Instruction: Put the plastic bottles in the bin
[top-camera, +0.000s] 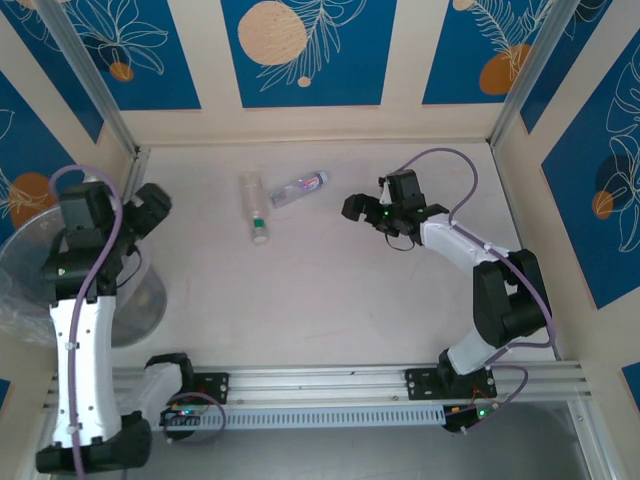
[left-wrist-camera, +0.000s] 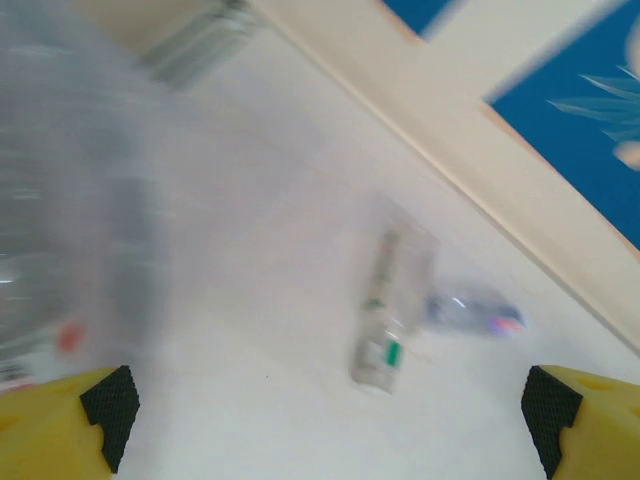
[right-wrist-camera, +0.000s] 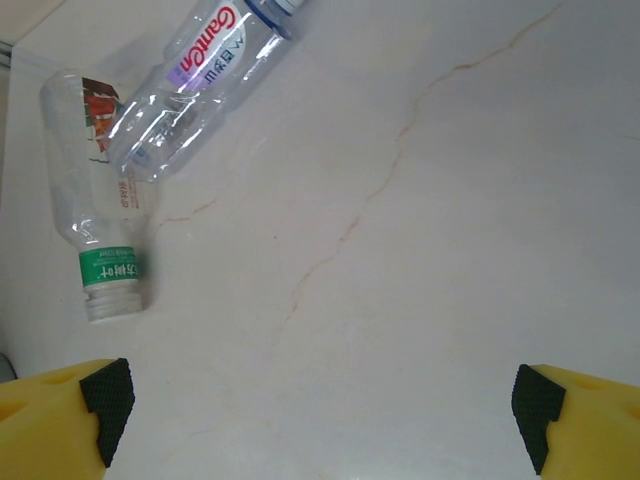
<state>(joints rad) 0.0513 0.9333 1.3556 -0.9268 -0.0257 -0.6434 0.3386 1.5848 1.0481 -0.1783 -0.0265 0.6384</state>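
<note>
Two clear plastic bottles lie on the table. One has a green band by its white cap (top-camera: 256, 209) (right-wrist-camera: 97, 200) (left-wrist-camera: 385, 310). The other carries a purple and red label (top-camera: 300, 187) (right-wrist-camera: 200, 80) (left-wrist-camera: 475, 310), and its base touches the first one's side. The bin (top-camera: 30, 285) with its crinkled clear bag stands at the far left, a blur in the left wrist view (left-wrist-camera: 70, 200). My left gripper (top-camera: 155, 208) (left-wrist-camera: 328, 430) hangs open and empty beside the bin's right rim. To the right of the bottles, my right gripper (top-camera: 357, 208) (right-wrist-camera: 320, 420) is open, with bare table between its fingers.
Walls with blue panels close in the table at the back and on both sides. A metal rail (top-camera: 350, 380) runs along the near edge between the arm bases. Bare marbled tabletop (top-camera: 330, 300) lies between the bottles and the rail.
</note>
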